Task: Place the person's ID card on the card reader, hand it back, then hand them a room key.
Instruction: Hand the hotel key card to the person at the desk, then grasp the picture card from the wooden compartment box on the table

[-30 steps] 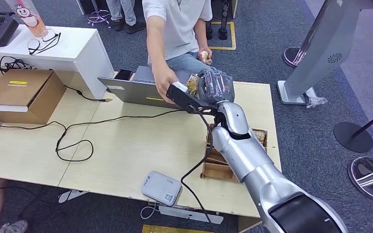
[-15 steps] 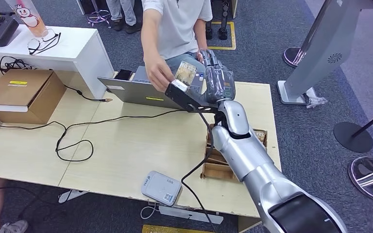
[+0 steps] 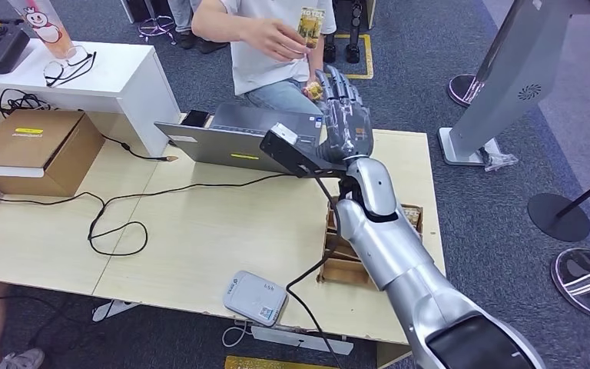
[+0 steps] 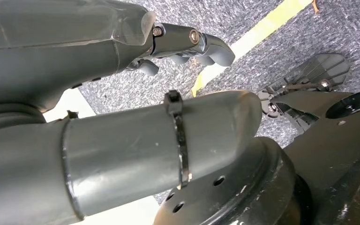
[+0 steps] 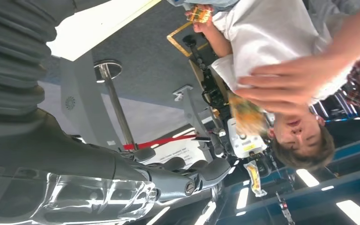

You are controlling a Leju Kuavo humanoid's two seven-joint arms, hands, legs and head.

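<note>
Head view: right hand point(image 3: 343, 115) raised at the far edge of the counter point(image 3: 200, 231), fingers extended and apart, holding nothing. Room key point(image 3: 308, 24), a card printed with hotel lettering, held up in the person's hand point(image 3: 276, 37), well above and apart from the right hand; a second small item sits in the person's other hand, low beside the robot's fingers, identity not discernible. Card reader point(image 3: 255, 297), pale grey, lies at the near edge of the counter with no card on it. Wooden box point(image 3: 353, 257) of cards stands to the right, partly behind the silver forearm. Laptop point(image 3: 234, 138) at the far edge, cardboard box point(image 3: 38, 150) at far left, black cable point(image 3: 115, 223) looped across the top. Left wrist view: left hand point(image 4: 187, 44) hangs over grey carpet with a yellow floor line, fingers open, nothing held. Right wrist view: fingers point(image 5: 187, 176) of the right hand lie spread and bare; the person's hand point(image 5: 286, 84) is beyond them with the blurred card beneath it. Judgement: the key rests with the person, so the final handover appears complete. The next move calls for drawing the right arm away from the person and lowering it clear of the laptop and the wooden box.
</note>
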